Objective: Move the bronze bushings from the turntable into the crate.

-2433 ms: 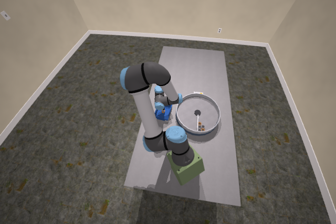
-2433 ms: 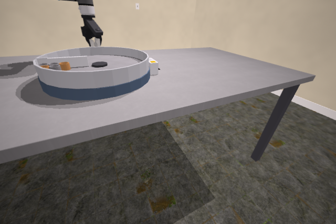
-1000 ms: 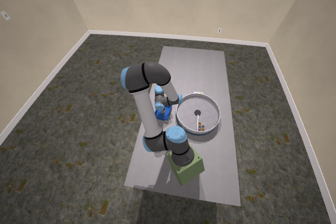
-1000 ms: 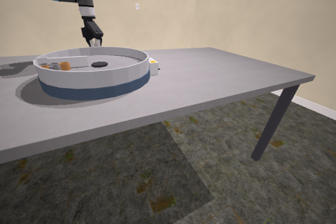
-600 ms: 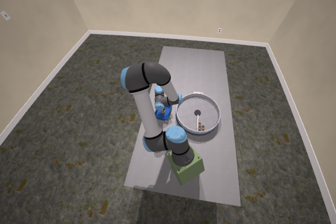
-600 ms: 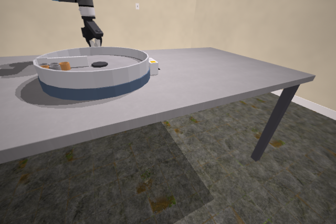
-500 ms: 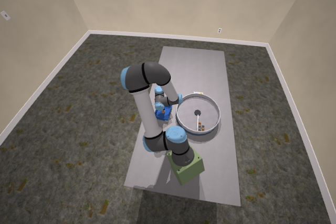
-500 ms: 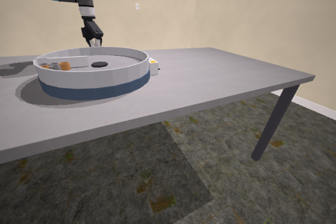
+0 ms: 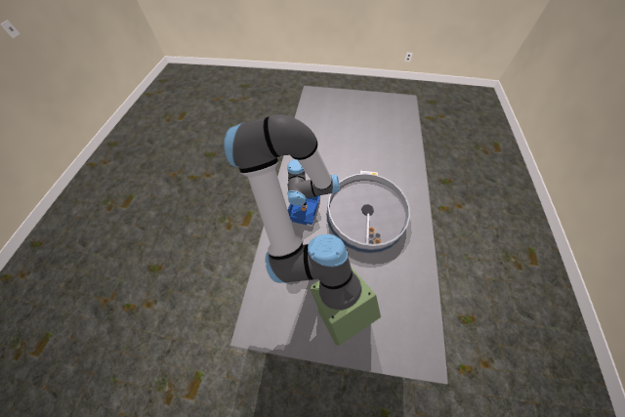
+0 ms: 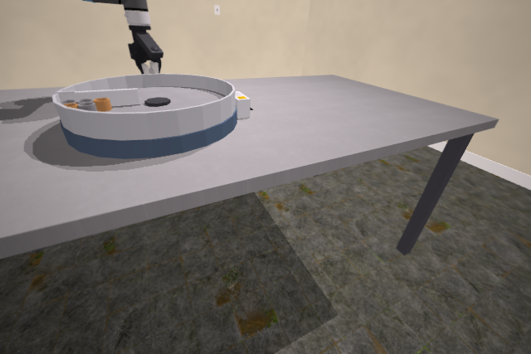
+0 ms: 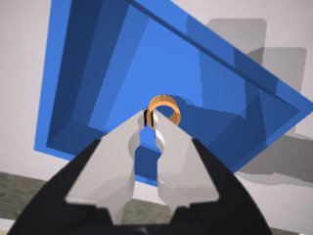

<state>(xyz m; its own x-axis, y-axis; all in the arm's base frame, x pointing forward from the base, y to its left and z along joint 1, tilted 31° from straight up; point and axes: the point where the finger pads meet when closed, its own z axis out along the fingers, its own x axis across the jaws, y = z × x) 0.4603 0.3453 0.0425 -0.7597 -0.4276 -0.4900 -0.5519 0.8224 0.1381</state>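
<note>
The gripper (image 10: 150, 70) (image 11: 149, 110) is nearly closed, its 2 fingertips pinching the wall of 1 bronze bushing (image 9: 303, 208) (image 11: 176, 117) over the blue crate (image 9: 299, 215) (image 11: 171, 54). On the turntable (image 9: 405, 195) (image 10: 149, 127) sit 2 more bronze ones (beside 2 steel bushings).

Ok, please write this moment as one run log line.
gripper: fingers together, hold unclear | bronze bushing: at fingertips, over or in crate | turntable: bronze and steel bushings remain
</note>
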